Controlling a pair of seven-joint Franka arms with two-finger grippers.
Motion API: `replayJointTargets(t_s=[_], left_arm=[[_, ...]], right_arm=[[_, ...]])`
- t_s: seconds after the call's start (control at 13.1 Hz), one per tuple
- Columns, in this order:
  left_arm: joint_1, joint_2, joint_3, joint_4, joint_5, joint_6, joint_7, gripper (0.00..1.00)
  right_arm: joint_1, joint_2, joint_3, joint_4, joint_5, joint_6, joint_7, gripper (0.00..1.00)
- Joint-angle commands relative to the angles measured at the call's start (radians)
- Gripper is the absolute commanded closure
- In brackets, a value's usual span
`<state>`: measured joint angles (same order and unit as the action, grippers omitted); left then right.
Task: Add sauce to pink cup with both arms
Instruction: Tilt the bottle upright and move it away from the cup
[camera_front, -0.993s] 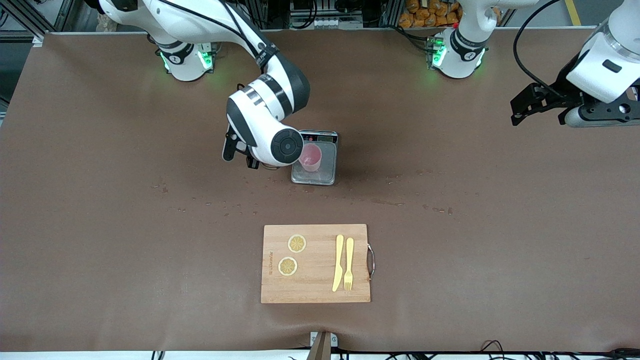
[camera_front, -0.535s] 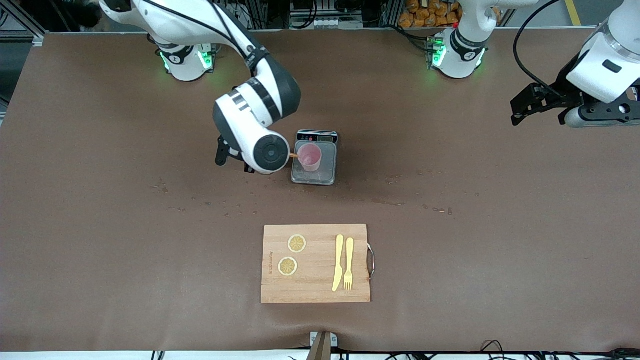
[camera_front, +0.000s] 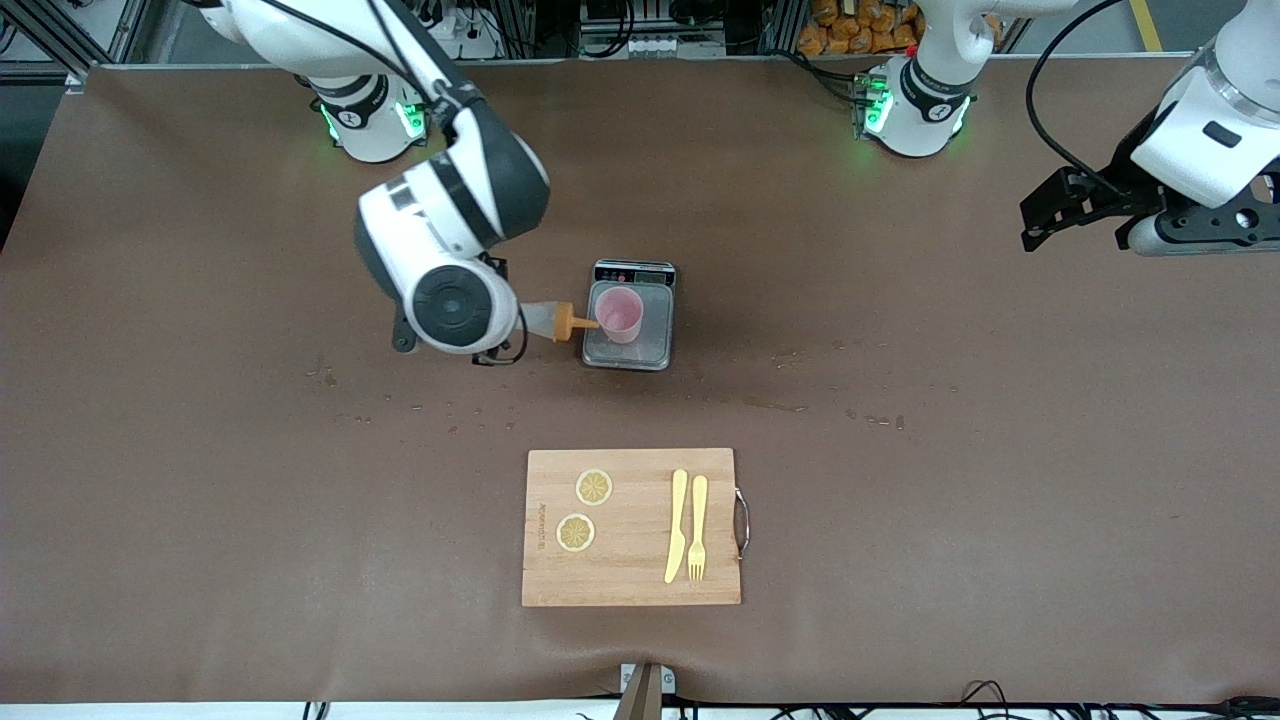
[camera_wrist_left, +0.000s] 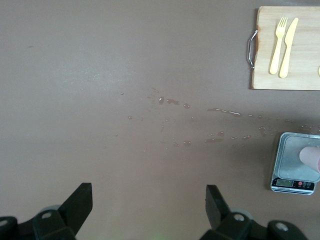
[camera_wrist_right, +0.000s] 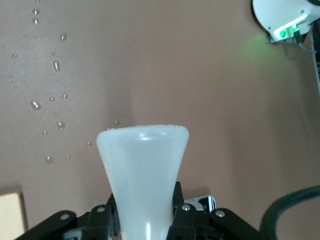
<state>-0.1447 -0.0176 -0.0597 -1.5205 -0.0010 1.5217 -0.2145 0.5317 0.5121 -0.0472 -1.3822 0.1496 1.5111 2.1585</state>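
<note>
Brown matting covers the table (camera_front: 200, 520); I read the front view as a clock face, from nine o'clock across to three.

At about ten o'clock, my right gripper (camera_front: 497, 338) is clamped on the sauce (camera_front: 548, 320), which lies nearly level over the matting with its orange nozzle reaching to the rim of the cup (camera_front: 620, 313). In the right wrist view the fingers (camera_wrist_right: 102, 220) pinch the bottle's whitish body.

Just above centre, the cup stands upright on a small scale (camera_front: 630, 358).

At six o'clock a board (camera_front: 632, 580) carries two lemon slices, a knife and a fork, well apart from the pour.

At two o'clock my left gripper (camera_front: 1045, 212) waits spread apart over bare matting.

To pour well, I judge the nozzle tip must stay over the cup's mouth while I tilt it downward and squeeze gently, without nudging the cup.
</note>
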Motion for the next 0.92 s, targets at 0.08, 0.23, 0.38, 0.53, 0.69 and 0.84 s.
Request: replayJointTargets(t_s=[0.08,0.23,0.38,0.53,0.69,0.84], left_arm=[[-0.010,-0.007,-0.011,-0.001,-0.007,-0.017,0.014,0.00],[-0.010,-0.008,-0.012,0.000,-0.005,-0.038,0.042,0.00],[-0.007,-0.008,-0.011,0.002,-0.005,-0.054,0.102,0.00],[-0.003,-0.010,-0.011,0.002,-0.004,-0.060,0.110,0.00],[-0.001,-0.012,-0.011,0.002,-0.005,-0.061,0.141,0.00],[-0.001,-0.012,-0.011,0.002,-0.005,-0.075,0.150,0.00]], right_arm=[[-0.129,-0.096,0.012,-0.092,0.148,0.038,-0.167,0.76],[-0.199,-0.099,0.012,-0.095,0.226,0.032,-0.274,0.75],[-0.277,-0.101,0.012,-0.098,0.277,0.015,-0.403,0.75],[-0.388,-0.087,0.012,-0.098,0.365,-0.041,-0.567,0.75],[-0.488,-0.084,0.012,-0.110,0.427,-0.101,-0.699,0.75],[-0.576,-0.072,0.012,-0.133,0.474,-0.144,-0.832,0.74]])
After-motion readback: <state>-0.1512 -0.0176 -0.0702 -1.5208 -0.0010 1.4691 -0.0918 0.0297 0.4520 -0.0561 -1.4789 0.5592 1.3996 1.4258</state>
